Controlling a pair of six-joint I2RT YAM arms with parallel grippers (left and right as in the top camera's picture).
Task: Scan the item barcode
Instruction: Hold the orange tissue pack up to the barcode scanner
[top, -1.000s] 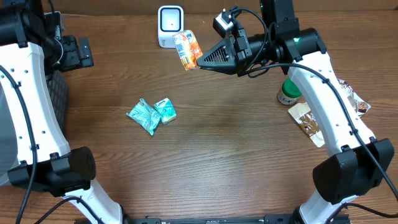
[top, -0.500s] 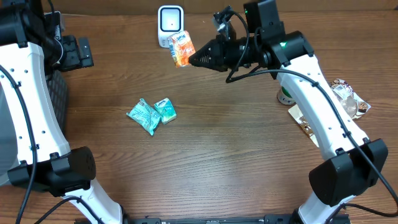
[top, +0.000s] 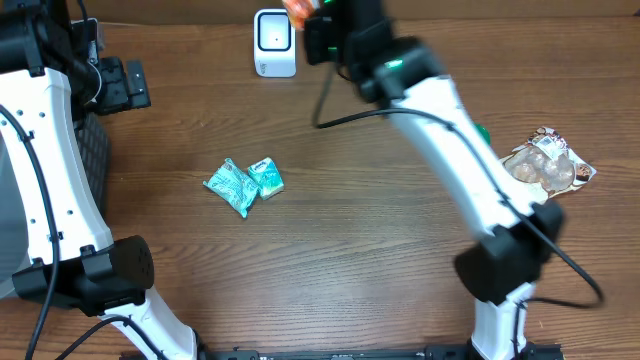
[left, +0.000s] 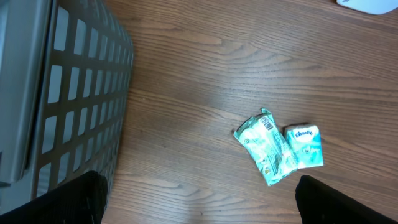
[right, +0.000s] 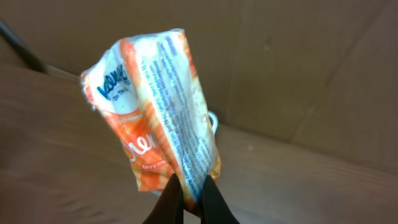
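I see right claw clamped on orange-and-white plastic tissue pack, held up near white boxy scanner; left claw spread wide above bare table left of two teal plastic packets.

Kleenex pks, 2 total: orange Kleenex pk x1, teal Kleenex pk x1. Crinkled teal pkt x1. White scanner x1. Clear snack bag x1. Grey slotted basket x1. Robot arms x2: left arm, right arm.
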